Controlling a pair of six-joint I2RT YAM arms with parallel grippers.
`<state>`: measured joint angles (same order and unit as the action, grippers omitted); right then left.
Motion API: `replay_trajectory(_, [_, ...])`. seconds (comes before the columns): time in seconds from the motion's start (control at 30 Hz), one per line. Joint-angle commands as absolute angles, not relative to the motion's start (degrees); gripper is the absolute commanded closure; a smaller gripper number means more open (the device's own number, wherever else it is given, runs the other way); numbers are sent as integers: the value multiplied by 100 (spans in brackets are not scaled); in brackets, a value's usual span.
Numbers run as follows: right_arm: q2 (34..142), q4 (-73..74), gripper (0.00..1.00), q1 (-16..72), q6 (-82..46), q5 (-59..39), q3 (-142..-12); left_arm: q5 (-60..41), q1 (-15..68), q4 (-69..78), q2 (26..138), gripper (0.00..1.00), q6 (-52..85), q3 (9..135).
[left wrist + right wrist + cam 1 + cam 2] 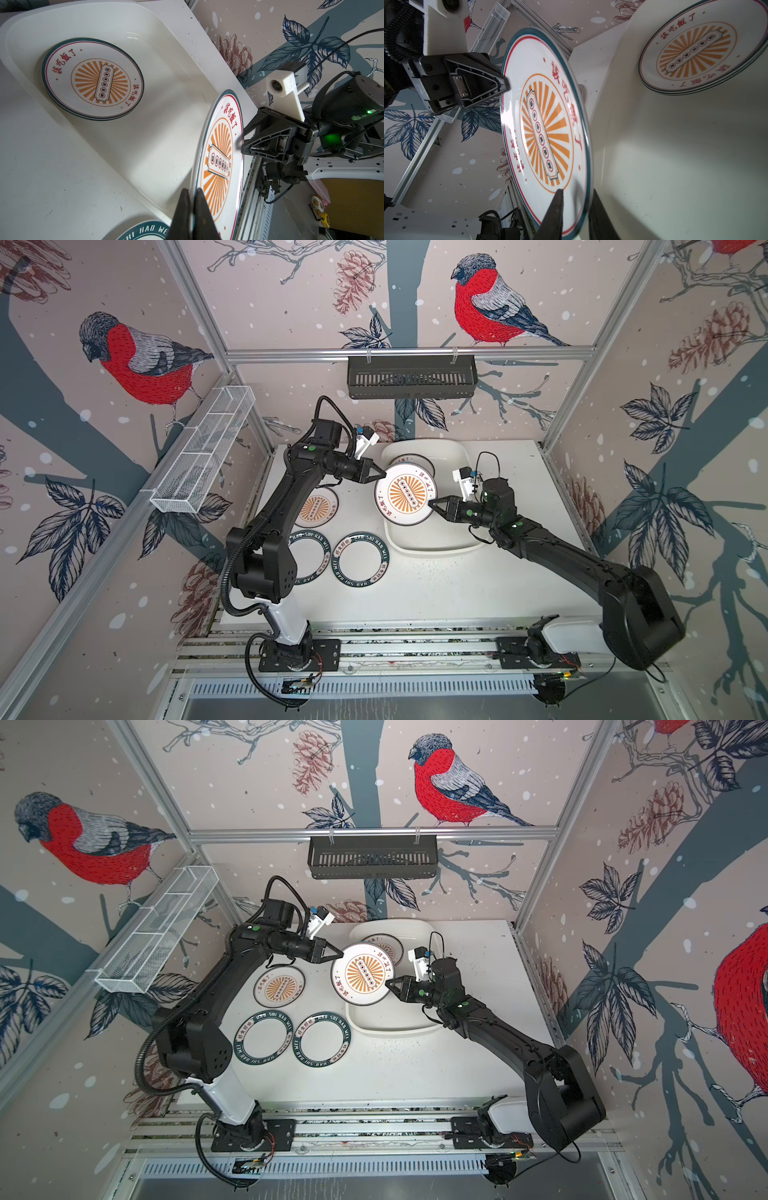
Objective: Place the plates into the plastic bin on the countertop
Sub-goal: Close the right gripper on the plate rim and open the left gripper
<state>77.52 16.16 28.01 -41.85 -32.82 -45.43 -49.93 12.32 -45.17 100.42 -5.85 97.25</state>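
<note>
A sunburst plate [405, 493] [363, 973] hangs tilted over the near-left part of the plastic bin [436, 549] [395, 1029]. My left gripper [382, 475] [193, 192] is shut on its left rim. My right gripper [432, 504] [577, 191] stands open astride the opposite rim, one finger on each side with a small gap. A low stack of sunburst plates [92, 78] [695, 56] lies in the bin's far end. On the countertop [436, 593] left of the bin lie another sunburst plate [279, 986] and two green-rimmed plates [322, 1038] [264, 1038].
A black slotted basket [411, 377] hangs on the back rail. A white wire-mesh basket [203, 448] is fixed to the left wall. Aluminium rails [374, 643] carrying both arm bases run along the front edge. The left arm's elbow overhangs one green-rimmed plate [309, 556].
</note>
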Motion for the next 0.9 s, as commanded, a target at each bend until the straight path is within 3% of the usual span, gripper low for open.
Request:
replay_trajectory(0.0, [7741,2002,79,2797,-4253,-3381,-4529,-5286,1253,-4271,9966,100,-519,9703])
replay_trajectory(0.2, [7796,2204,88,2786,-4365,-3460,-4487,-5402,1260,-4239,9931,100,-519,9620])
replay_trajectory(0.6, [7841,2503,82,2737,-4557,-3580,-4386,-5516,1261,-4229,9932,100,-553,9545])
replay_trajectory(0.87, [7859,2593,95,2716,-4602,-3621,-4356,-5491,1266,-4211,9931,100,-571,9487])
